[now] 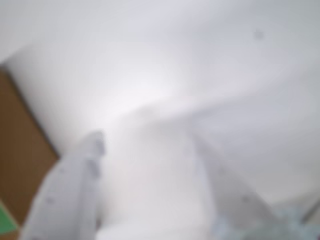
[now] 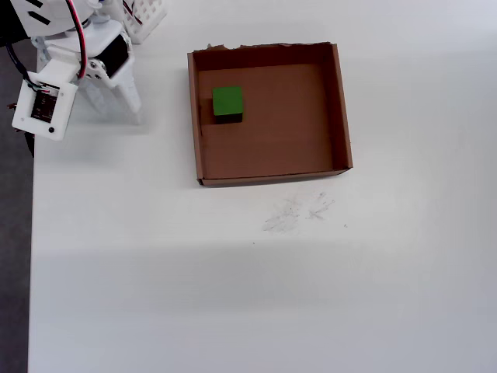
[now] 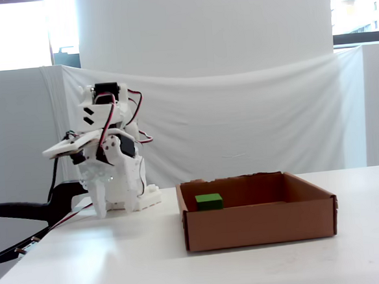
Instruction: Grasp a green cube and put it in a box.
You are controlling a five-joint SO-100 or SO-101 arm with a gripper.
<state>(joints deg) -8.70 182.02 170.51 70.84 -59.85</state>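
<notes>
inside the box (image 2: 342,109), green cube (image 2: 227,102), well apart from empty, parted fingers (image 2: 128,109)

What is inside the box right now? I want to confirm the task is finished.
Only the green cube sits inside the box, near its left wall in the overhead view. The floor is otherwise bare; nothing is hidden.

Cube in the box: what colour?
Bright green; the green cube shows best in the overhead view, inside the box.
</notes>
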